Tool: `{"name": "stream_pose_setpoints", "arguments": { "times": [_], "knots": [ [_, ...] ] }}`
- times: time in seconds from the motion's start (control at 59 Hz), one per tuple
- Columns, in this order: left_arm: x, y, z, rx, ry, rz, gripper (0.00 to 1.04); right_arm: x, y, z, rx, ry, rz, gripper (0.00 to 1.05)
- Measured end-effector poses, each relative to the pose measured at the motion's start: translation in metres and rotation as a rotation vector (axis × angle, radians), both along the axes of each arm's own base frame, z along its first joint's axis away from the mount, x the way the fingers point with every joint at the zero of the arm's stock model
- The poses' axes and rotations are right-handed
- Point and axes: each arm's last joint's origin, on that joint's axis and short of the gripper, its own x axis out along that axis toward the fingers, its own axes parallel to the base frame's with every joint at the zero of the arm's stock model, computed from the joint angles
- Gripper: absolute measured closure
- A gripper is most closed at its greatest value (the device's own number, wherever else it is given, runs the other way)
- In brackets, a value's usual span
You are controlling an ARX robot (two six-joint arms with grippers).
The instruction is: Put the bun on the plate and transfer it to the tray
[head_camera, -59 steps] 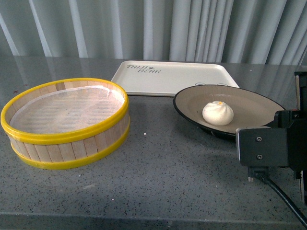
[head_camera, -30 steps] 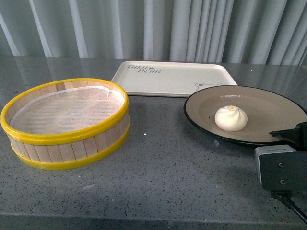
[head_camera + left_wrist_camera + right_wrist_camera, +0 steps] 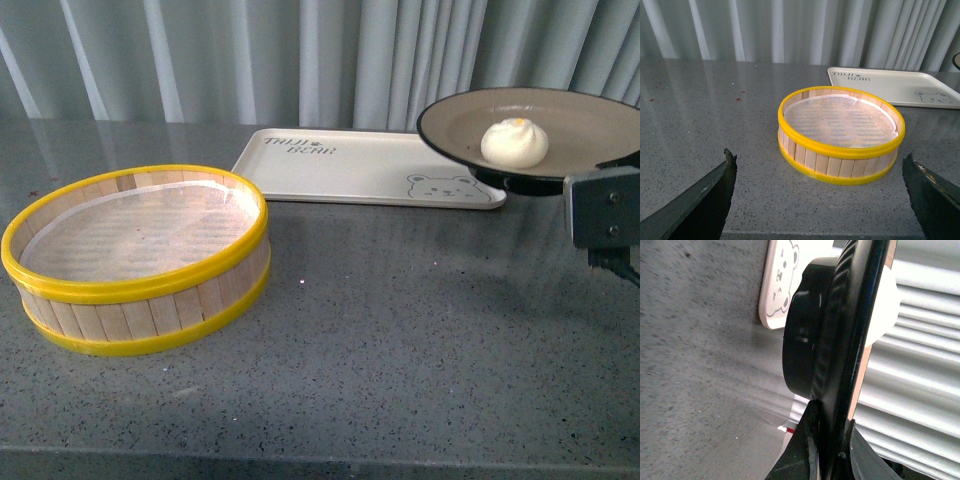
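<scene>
My right gripper (image 3: 618, 162) is shut on the near rim of the plate (image 3: 560, 115) and holds it in the air, over the right end of the tray (image 3: 350, 165). The cream-white bun (image 3: 514, 142) sits on the plate's beige inside. In the right wrist view the plate (image 3: 840, 340) shows edge-on, its black rim pinched between my right gripper's (image 3: 827, 415) jaws, with the tray's bear corner (image 3: 777, 285) below it. My left gripper (image 3: 817, 156) is open and empty, low over the table in front of the steamer basket. It is not in the front view.
A round yellow-rimmed wooden steamer basket (image 3: 135, 255) stands on the left of the grey stone table (image 3: 400, 330); it also shows in the left wrist view (image 3: 840, 135). A grey curtain hangs behind the table.
My right gripper has lifted the plate with the bun off the table and carried it up and back, over the tray's right end.
</scene>
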Motion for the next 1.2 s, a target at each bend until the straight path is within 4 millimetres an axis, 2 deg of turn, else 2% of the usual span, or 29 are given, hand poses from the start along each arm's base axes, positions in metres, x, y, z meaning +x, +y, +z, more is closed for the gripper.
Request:
{"name": "stream_pose_setpoints", "arguments": {
  "times": [0.559, 1.017, 1.203],
  "knots": [
    [0.0, 0.0, 0.0, 0.0, 0.0, 0.0, 0.07, 0.081, 0.006, -0.008, 0.09, -0.019, 0.031, 1.02],
    [0.0, 0.0, 0.0, 0.0, 0.0, 0.0, 0.07, 0.124, 0.022, -0.019, 0.079, 0.015, 0.076, 1.02],
    [0.0, 0.0, 0.0, 0.0, 0.0, 0.0, 0.07, 0.135, 0.028, -0.02, 0.09, 0.021, 0.086, 1.02]
  ]
}}
